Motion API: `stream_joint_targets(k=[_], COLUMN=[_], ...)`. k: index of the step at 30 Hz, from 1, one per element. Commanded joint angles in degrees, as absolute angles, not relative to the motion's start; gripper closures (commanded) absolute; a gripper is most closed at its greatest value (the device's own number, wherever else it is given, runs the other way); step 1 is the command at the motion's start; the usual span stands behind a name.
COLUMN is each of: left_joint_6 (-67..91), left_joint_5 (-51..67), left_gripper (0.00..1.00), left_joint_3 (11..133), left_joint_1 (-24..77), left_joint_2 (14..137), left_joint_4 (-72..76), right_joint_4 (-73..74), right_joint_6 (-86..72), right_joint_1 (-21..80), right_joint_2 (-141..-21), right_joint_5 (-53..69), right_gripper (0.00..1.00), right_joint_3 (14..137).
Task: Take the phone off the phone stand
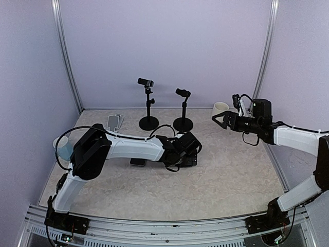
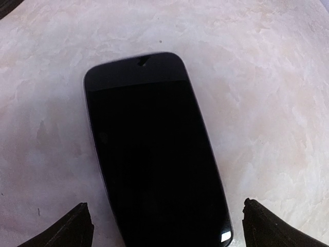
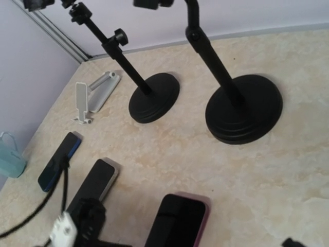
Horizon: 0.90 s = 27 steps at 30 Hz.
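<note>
A black phone point(image 2: 154, 154) lies flat on the table, screen up; it also shows in the top view point(image 1: 188, 160) and, with a pinkish edge, in the right wrist view point(image 3: 180, 218). My left gripper point(image 2: 167, 229) hovers just over its near end, open, one fingertip on each side and neither touching it; it also shows in the top view point(image 1: 189, 146). The white phone stand point(image 1: 114, 122) lies at the back left with nothing on it, also seen in the right wrist view point(image 3: 95, 95). My right gripper point(image 1: 220, 119) is raised at the right, open and empty.
Two black camera stands point(image 1: 149, 122) point(image 1: 183, 123) stand behind the phone. Another dark phone point(image 3: 95, 182) and a blue phone point(image 3: 59, 160) lie left of it. A white cup point(image 1: 221, 108) is at the back right and a bluish cup point(image 1: 64, 147) at the left edge.
</note>
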<state>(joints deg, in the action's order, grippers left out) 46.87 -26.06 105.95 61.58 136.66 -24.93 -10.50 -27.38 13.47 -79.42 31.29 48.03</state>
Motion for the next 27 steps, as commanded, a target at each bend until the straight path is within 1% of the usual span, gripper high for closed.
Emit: stream_joint_targets(k=[1,6,9,14,18,21,24,27], left_joint_6=[41.01,35.76,33.32,28.3,25.0,23.67,22.76,22.35], left_joint_5=[-23.83,-20.98,-17.6,-15.26,-12.03,-7.14,-2.59,-1.43], left_gripper=[0.01,0.01,0.01,0.01,0.01,0.01,0.01,0.01], left_joint_3=[100.76,92.61,87.15,79.63,72.89,67.13,60.44,55.38], left_joint_1=[59.49,56.09,52.66,47.07,40.66,34.96,29.92,26.73], left_joint_2=[128.15,118.55,112.42,102.62,95.1,89.47,82.99,78.51], left_joint_4=[-19.55,-14.26,-10.83,-7.67,-5.62,-3.3,-0.01,0.74], right_joint_4=[-6.9,-3.61,-1.73,-0.13,0.7,0.99,0.07,-1.46], right_joint_6=[-24.08,-21.98,-20.98,-19.92,-19.35,-18.99,-18.72,-18.71], right_joint_1=[13.27,13.19,13.2,13.18,13.22,13.19,13.19,13.21], right_joint_2=[-77.22,-76.22,-75.71,-74.57,-73.89,-73.37,-72.4,-70.8], right_joint_5=[31.15,29.6,28.42,26.7,25.7,25.11,25.46,25.76], right_gripper=[0.0,0.0,0.0,0.0,0.0,0.0,0.0,0.0], right_joint_3=[49.4,50.42,51.22,51.83,52.46,52.37,50.83,48.48])
